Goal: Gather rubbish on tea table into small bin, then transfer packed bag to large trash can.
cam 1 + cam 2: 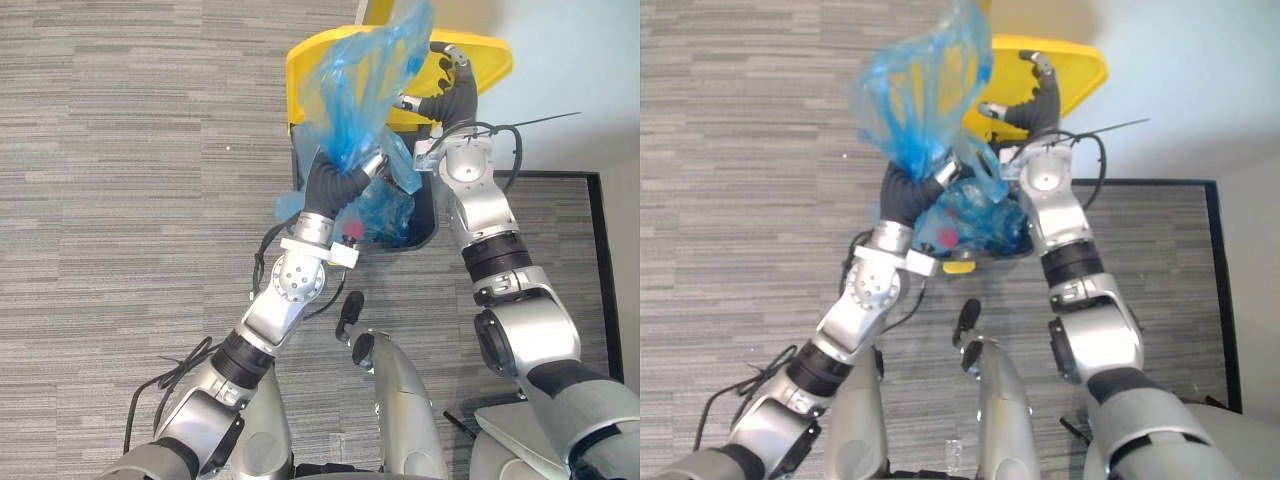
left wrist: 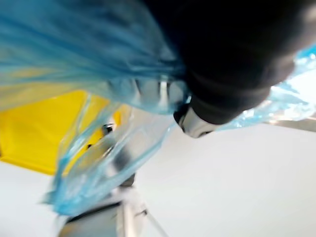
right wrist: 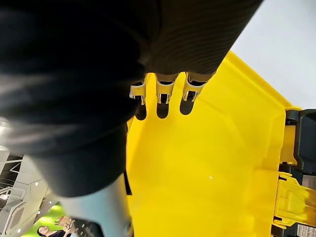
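The fingers [image 2: 159, 92] of the left hand [image 1: 338, 185] are clamped round the gathered neck of the blue bag [image 1: 365, 80]. Its loose top flares upward and its full lower part hangs in the mouth of the dark trash can [image 1: 428, 218]. The right hand [image 1: 455, 95] holds open, bent fingers [image 3: 163, 91] in front of the raised yellow lid [image 1: 490, 58]. Through the plastic a pink scrap [image 1: 352, 230] shows; the other contents are too blurred to tell. Grey striped carpet [image 1: 120, 150] lies around the can, with a white wall [image 1: 570, 60] beyond.

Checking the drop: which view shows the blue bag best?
Left eye view: most of the bag shows, gripped by the left hand over the open can. Right eye view shows much the same. Left wrist view catches folds of it up close; right wrist view faces the yellow lid.
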